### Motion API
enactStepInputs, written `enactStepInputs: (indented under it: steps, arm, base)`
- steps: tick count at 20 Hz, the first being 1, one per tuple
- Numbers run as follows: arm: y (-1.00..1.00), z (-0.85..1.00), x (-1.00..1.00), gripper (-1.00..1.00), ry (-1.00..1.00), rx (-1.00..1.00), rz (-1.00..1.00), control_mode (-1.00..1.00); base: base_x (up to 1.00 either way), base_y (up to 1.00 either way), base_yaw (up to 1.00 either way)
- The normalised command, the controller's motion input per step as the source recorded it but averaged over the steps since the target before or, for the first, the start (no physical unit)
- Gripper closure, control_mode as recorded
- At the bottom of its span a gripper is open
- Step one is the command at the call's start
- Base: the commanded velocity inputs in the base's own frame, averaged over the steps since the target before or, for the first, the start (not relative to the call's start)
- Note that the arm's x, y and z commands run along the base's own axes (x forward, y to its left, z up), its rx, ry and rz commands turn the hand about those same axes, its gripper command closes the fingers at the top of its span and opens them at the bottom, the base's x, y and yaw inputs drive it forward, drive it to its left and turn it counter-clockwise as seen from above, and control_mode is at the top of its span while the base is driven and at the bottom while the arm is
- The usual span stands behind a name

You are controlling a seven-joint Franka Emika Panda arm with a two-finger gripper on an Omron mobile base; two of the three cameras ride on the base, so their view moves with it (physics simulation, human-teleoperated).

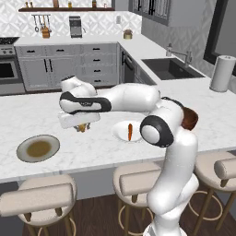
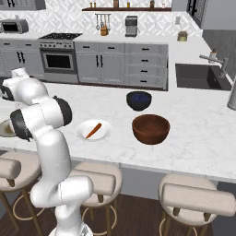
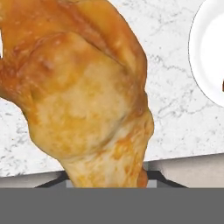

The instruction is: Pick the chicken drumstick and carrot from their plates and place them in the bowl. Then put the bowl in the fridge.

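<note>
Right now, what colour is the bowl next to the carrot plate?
Coppery reddish-brown, glossy. The bowl shows best in the right base view, right of the white plate holding the carrot.

We see a golden-brown chicken drumstick [image 3: 83, 96], an orange carrot [image 2: 93, 130] on white plate [image 2: 104, 134], coppery-brown bowl [image 2: 150, 128], and white grey-veined marble counter [image 2: 193, 138].

light: even, bright — soft shadows | focus: base views sharp — hand view close-up slightly soft
</note>
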Motion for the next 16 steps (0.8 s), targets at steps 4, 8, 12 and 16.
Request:
enactStepInputs:
  steps: [4, 8, 12, 16]
  arm:
    - [-1.0, 0.35, -0.03, 1.0, 0.12, 0.18, -0.08, -1.0]
    - [-1.0, 0.28, -0.01, 1.0, 0.13, 0.16, -0.07, -1.0]
    - [-1.0, 0.23, 0.0, 1.0, 0.11, 0.13, -0.03, -1.0]
    - [-1.0, 0.02, 0.0, 1.0, 0.05, 0.03, -0.01, -1.0]
  base:
    - [0.0, 0.0, 0.0]
    - [0.0, 0.0, 0.0]
    - [0.0, 0.0, 0.0]
    - [0.0, 0.0, 0.0]
